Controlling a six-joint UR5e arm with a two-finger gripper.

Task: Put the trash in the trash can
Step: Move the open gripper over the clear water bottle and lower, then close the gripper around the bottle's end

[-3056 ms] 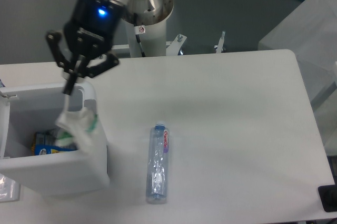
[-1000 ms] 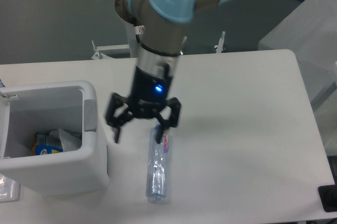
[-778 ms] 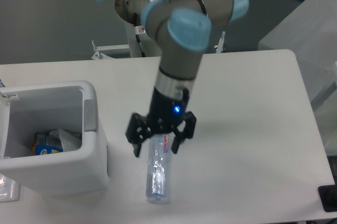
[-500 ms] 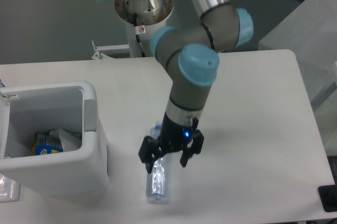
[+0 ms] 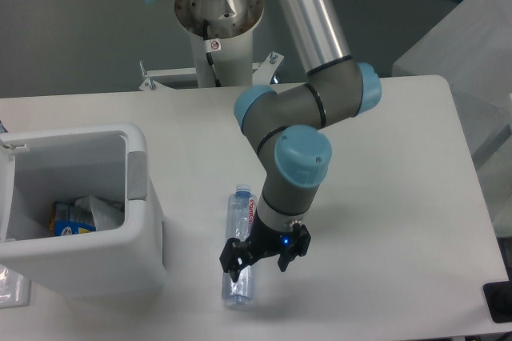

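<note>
My end effector (image 5: 262, 255), fingers spread and empty, hovers above the bottle (image 5: 238, 246), a little to its right; next: clamp it, lift toward the trash can (image 5: 142, 221) at nine o'clock.

Gripper (image 5: 258, 263): matt black, hard plastic or coated metal, hard to tell at this size, one small glossy blue light on the body. Below its left finger, the bottle (image 5: 239, 246): clear glossy plastic, ribbed, bright glints, pink printed label at the end away from the gripper. Under both, the table (image 5: 384, 165): smooth white, low sheen. Left of the gripper, the trash can (image 5: 84, 257): smooth white moulded plastic, semi-gloss, with a duller grey panel. Inside it, the wrapper (image 5: 102, 211): crinkled whitish-clear film. Above the gripper, the arm (image 5: 308, 29): brushed silvery metal tube, smooth pale-blue plastic joint caps, grey satin housings.
</note>
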